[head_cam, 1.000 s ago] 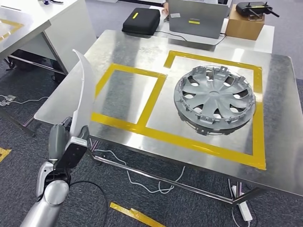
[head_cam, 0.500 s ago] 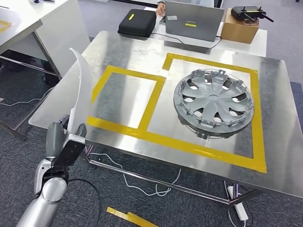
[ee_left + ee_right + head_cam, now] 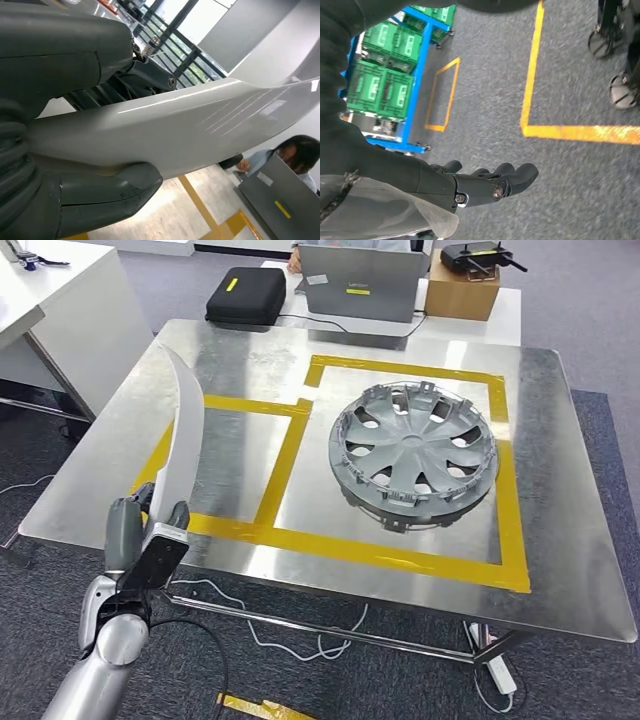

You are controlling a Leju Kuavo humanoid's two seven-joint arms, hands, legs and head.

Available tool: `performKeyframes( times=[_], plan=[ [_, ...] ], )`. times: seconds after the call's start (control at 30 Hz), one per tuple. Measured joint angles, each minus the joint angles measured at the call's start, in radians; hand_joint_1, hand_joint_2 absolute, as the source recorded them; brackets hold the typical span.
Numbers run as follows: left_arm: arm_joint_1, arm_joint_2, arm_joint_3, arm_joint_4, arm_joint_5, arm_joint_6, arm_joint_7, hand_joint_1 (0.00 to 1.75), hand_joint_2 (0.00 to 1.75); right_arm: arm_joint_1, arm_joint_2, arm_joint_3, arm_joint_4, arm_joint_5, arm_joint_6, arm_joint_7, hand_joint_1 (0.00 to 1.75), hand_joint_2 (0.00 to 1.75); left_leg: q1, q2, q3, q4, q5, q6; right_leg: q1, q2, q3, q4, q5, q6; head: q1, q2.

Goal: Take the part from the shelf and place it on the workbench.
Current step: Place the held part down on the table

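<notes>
Left hand (image 3: 143, 540) grips the part (image 3: 181, 430), a long curved white panel, at its lower end; thumb on one face, dark fingers (image 3: 124, 187) on the other in the left wrist view. Part stands nearly upright, its top tip arcing toward the far-left corner of the workbench (image 3: 589, 570). Hand itself sits just off the bench's front edge, low, near the yellow tape (image 3: 340, 550). Part is not yet on the bench.

Right hand (image 3: 486, 185) hangs over grey carpet, holds nothing, fingers extended and loosely apart.

Risks, as judgement:
- Grip is at one end only, so the long free end has leverage; the glossy panel may rotate or slip in the fingers when tilted down.
- Hand sits about level with the bench edge; moving forward without lifting may knock the panel or hand against the metal edge.
- Letting go too near the edge may tip the curved part to the floor.
- Hubcap (image 3: 415, 452) fills the right taped box; a swing too far right could hit it. The left box looks like the target.
</notes>
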Motion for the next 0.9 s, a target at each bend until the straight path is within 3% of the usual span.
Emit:
performKeyframes(
  times=[0.07,0.1,0.13,0.17,0.23,0.3,0.33,0.4,0.47,0.57,0.6,0.63,0.67,0.7,0.77,0.83,0.9],
  plan=[
    [-0.010,0.001,-0.001,0.012,-0.012,0.000,0.009,1.75,1.75,-0.002,0.000,-0.001,0.000,0.009,0.000,0.000,0.00,1.75,0.001,-0.011,-0.066,0.136,-0.059,-0.004,0.000,0.014,0.001,0.000,-0.001,-0.005,-0.001,0.000],
    [-0.016,0.001,-0.002,0.020,-0.019,0.000,0.014,1.75,1.75,-0.003,0.000,-0.002,0.000,0.014,0.001,-0.002,0.00,1.75,0.002,-0.013,-0.093,0.186,-0.070,-0.004,0.001,0.022,0.001,0.000,-0.002,-0.005,-0.001,0.000],
    [-0.023,0.001,-0.002,0.029,-0.025,-0.001,0.020,1.75,1.75,-0.003,0.000,-0.002,0.000,0.019,0.002,-0.002,0.00,1.75,0.002,-0.013,-0.106,0.203,-0.062,-0.003,0.001,0.030,0.003,0.001,-0.002,-0.005,-0.001,0.000],
    [-0.032,0.001,-0.003,0.038,-0.031,-0.001,0.025,1.75,1.75,-0.004,0.000,-0.002,0.001,0.024,0.002,-0.003,0.00,1.75,0.001,-0.016,-0.101,0.180,-0.033,0.001,0.002,0.039,0.005,0.001,-0.002,-0.005,-0.001,0.000],
    [-0.056,0.002,-0.004,0.057,-0.040,-0.001,0.032,1.75,1.75,-0.006,0.000,-0.002,0.003,0.032,0.004,-0.002,0.00,1.75,0.001,-0.039,-0.055,0.059,0.049,0.012,0.002,0.056,0.009,0.001,-0.003,-0.003,-0.001,0.000],
    [-0.076,0.003,-0.005,0.075,-0.045,-0.003,0.038,1.75,1.75,-0.011,0.000,-0.002,0.005,0.037,0.006,-0.002,0.00,1.75,0.001,-0.070,-0.014,-0.043,0.089,0.022,0.003,0.072,0.007,0.002,-0.004,0.005,-0.001,0.000],
    [-0.084,0.004,-0.006,0.084,-0.046,-0.003,0.041,1.75,1.75,-0.013,0.000,-0.002,0.007,0.039,0.007,-0.003,0.00,1.75,-0.001,-0.078,-0.006,-0.063,0.089,0.025,0.002,0.079,0.003,0.002,-0.002,0.011,-0.001,0.000],
    [-0.098,0.003,-0.007,0.102,-0.047,-0.005,0.045,1.75,1.75,-0.015,0.000,-0.003,0.009,0.042,0.007,-0.004,0.00,1.75,0.000,-0.069,-0.003,-0.076,0.086,0.029,-0.001,0.090,-0.003,0.000,0.001,0.024,-0.002,0.000],
    [-0.110,0.002,-0.007,0.117,-0.048,-0.004,0.047,1.75,1.75,-0.015,-0.001,-0.003,0.011,0.045,0.007,-0.005,0.00,1.75,0.005,-0.055,0.001,-0.087,0.091,0.040,0.001,0.072,-0.019,0.023,-0.016,0.034,0.001,0.000],
    [-0.122,0.001,-0.006,0.142,-0.052,-0.003,0.050,1.75,1.75,-0.018,-0.001,-0.003,0.014,0.047,0.009,-0.005,0.00,1.75,0.004,-0.037,0.003,-0.091,0.093,0.050,0.002,0.025,-0.105,0.193,-0.098,0.041,0.006,0.000],
    [-0.126,0.001,-0.006,0.154,-0.056,-0.003,0.053,1.75,1.75,-0.019,-0.001,-0.003,0.015,0.049,0.011,-0.005,0.00,1.75,0.002,-0.032,0.003,-0.091,0.093,0.051,0.001,0.020,-0.133,0.249,-0.116,0.043,0.006,0.000],
    [-0.130,0.001,-0.007,0.167,-0.060,-0.002,0.056,1.75,1.75,-0.019,-0.001,-0.003,0.016,0.050,0.012,-0.005,0.00,1.75,0.001,-0.027,0.003,-0.091,0.092,0.051,0.001,0.018,-0.147,0.274,-0.116,0.045,0.006,0.000],
    [-0.135,0.001,-0.007,0.180,-0.063,-0.002,0.058,1.75,1.75,-0.019,-0.001,-0.003,0.017,0.051,0.013,-0.005,0.00,1.75,0.001,-0.025,0.004,-0.091,0.092,0.051,0.001,0.017,-0.141,0.259,-0.097,0.045,0.007,0.000],
    [-0.141,0.002,-0.007,0.191,-0.066,-0.002,0.060,1.75,1.75,-0.019,-0.001,-0.004,0.017,0.052,0.013,-0.005,0.00,1.75,0.000,-0.023,0.005,-0.091,0.091,0.049,0.001,0.015,-0.115,0.207,-0.065,0.044,0.007,0.000],
    [-0.153,0.002,-0.007,0.206,-0.069,-0.001,0.062,1.75,1.75,-0.021,-0.001,-0.004,0.017,0.052,0.014,-0.005,0.00,1.75,-0.002,-0.022,0.006,-0.088,0.087,0.043,0.003,0.005,-0.039,0.065,-0.011,0.038,0.007,0.000],
    [-0.163,0.004,-0.007,0.217,-0.070,-0.001,0.062,1.75,1.75,-0.025,-0.001,-0.004,0.019,0.052,0.015,-0.005,0.00,1.75,-0.008,-0.022,0.005,-0.083,0.084,0.040,0.003,-0.001,0.002,-0.007,0.004,0.032,0.005,0.000],
    [-0.167,0.008,-0.007,0.226,-0.070,-0.001,0.062,1.75,1.75,-0.029,0.000,-0.004,0.021,0.052,0.016,-0.007,0.00,1.75,-0.011,-0.021,0.005,-0.082,0.084,0.043,0.003,0.002,0.006,-0.012,0.005,0.031,0.003,0.000]
  ],
)
